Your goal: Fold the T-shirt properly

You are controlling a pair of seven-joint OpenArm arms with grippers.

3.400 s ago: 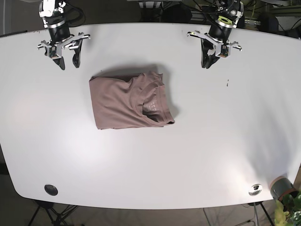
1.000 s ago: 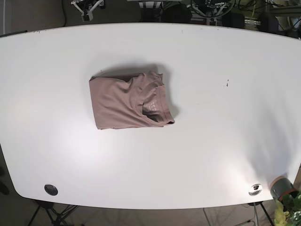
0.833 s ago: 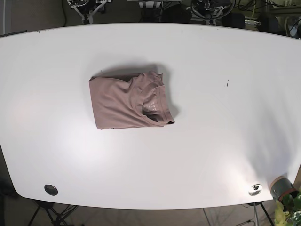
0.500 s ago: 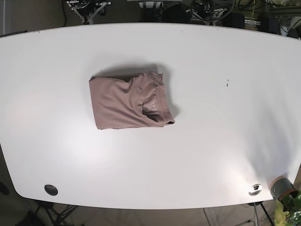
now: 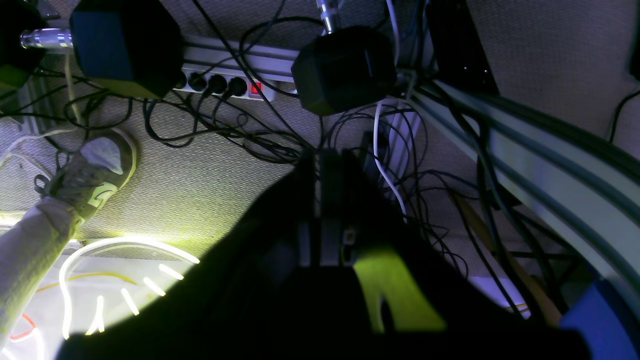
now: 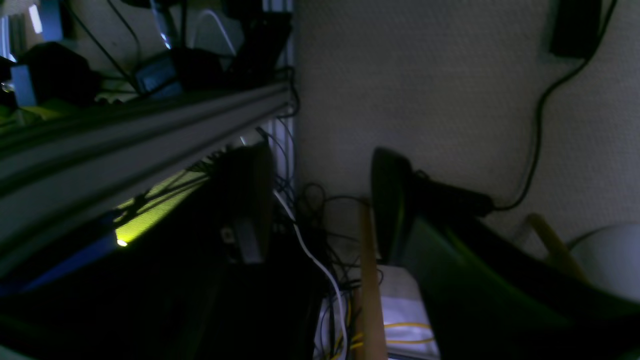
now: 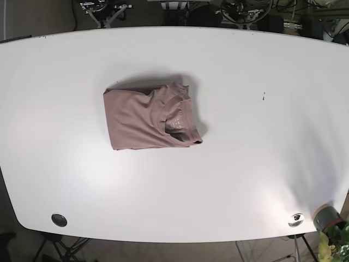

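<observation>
- Since both arms sit off the far edge of the table, nothing is touching the T-shirt right now.
- T-shirt: brown, lies left of centre on the white tabletop, folded into a compact rough rectangle, collar and label showing on its right half.
- Fold looks done or near done; right edge a bit lumpy around the collar, top edge casts a shadow so it is several layers thick.
- Handling guess: light, soft, limp knit, will sag and slide apart if lifted from one point; not fragile, low slip on the matte top.
- Best hold, if tidying: pinch the stacked layers at the two left corners or the bottom edge, both arms together, so layers stay aligned.
- Right gripper: wrist view shows two dark fingers apart with floor and cables between them, so spread and holding nothing.
- Left gripper: wrist view shows fingers pressed together in the centre, clenched on nothing visible.
- Surface: smooth white table, small dark speck right of centre, round black grommet at near left, silver grommet at near right.
- Room: carpet floor, power strip and cable tangle, someone's shoe in left wrist view; plant pot at near right corner.
</observation>
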